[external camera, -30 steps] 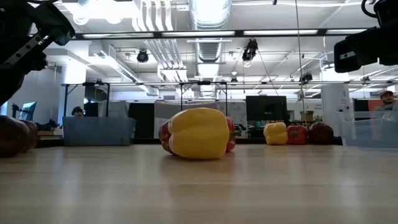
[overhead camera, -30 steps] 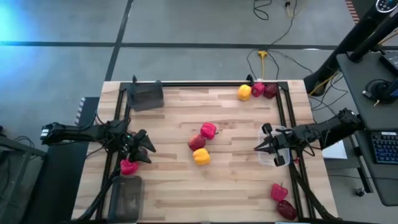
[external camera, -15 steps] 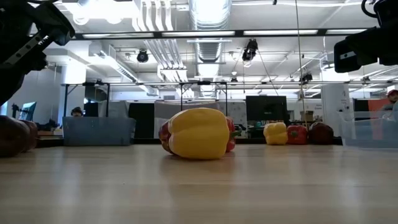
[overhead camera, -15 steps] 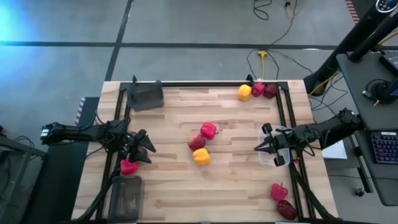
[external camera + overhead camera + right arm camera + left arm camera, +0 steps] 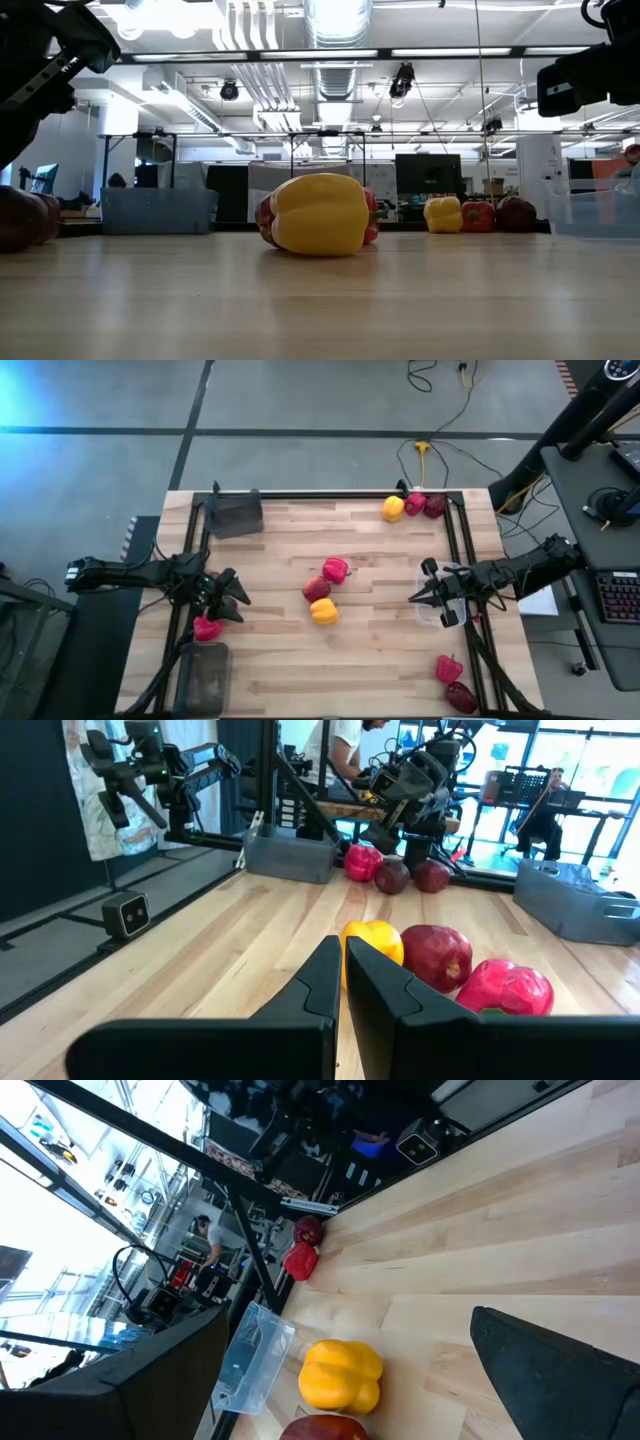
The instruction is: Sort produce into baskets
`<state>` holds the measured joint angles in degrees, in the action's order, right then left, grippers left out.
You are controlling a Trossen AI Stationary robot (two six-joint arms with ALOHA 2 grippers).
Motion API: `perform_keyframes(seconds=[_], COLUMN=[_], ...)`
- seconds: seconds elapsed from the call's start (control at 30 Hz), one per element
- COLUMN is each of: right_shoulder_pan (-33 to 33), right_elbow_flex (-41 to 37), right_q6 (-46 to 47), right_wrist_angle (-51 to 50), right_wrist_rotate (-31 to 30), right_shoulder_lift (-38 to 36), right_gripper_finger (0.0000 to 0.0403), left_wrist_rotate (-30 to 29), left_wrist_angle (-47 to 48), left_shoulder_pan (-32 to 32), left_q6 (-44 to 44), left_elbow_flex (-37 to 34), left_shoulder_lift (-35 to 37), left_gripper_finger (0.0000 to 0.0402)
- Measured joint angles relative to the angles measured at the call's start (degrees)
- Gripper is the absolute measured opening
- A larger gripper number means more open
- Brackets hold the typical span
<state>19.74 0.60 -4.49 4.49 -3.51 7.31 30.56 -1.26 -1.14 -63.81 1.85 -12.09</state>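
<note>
At the table's middle lie a red pepper (image 5: 335, 569), a dark red apple (image 5: 316, 589) and a yellow pepper (image 5: 323, 611). My left gripper (image 5: 232, 596) is open and empty at the left edge, just beyond a red pepper (image 5: 207, 628). My right gripper (image 5: 412, 598) is shut and empty, above the clear basket (image 5: 436, 616) at the right edge, pointing at the middle group (image 5: 375, 942). One dark basket (image 5: 236, 513) stands at the far left, another (image 5: 204, 678) at the near left.
A yellow pepper (image 5: 393, 508), a red pepper (image 5: 414, 503) and an apple (image 5: 434, 506) lie at the far right corner. A red pepper (image 5: 448, 668) and an apple (image 5: 461, 697) lie at the near right. Two apples (image 5: 392, 876) lie near my left arm. People show beyond the table.
</note>
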Motion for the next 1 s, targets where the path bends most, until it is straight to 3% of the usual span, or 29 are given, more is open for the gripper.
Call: perform_keyframes(seconds=[0.83, 0.9, 1.0], right_shoulder_pan=[0.0, 0.0, 0.0], right_elbow_flex=[0.0, 0.0, 0.0], right_q6=[-1.5, -1.5, -1.5], right_wrist_angle=[0.0, 0.0, 0.0], right_wrist_rotate=[-3.0, -3.1, -3.1], right_shoulder_lift=[0.0, 0.0, 0.0], right_gripper_finger=[0.0013, 0.0013, 0.0013], left_wrist_rotate=[-0.9, -1.3, -1.8], left_wrist_angle=[-0.1, -3.2, -12.7], left_shoulder_pan=[0.2, 0.2, 0.2], left_q6=[0.2, 4.8, 18.5], left_elbow_flex=[0.4, 1.1, 1.7], left_shoulder_lift=[0.3, 0.3, 0.1], left_gripper_finger=[0.0398, 0.0398, 0.0398])
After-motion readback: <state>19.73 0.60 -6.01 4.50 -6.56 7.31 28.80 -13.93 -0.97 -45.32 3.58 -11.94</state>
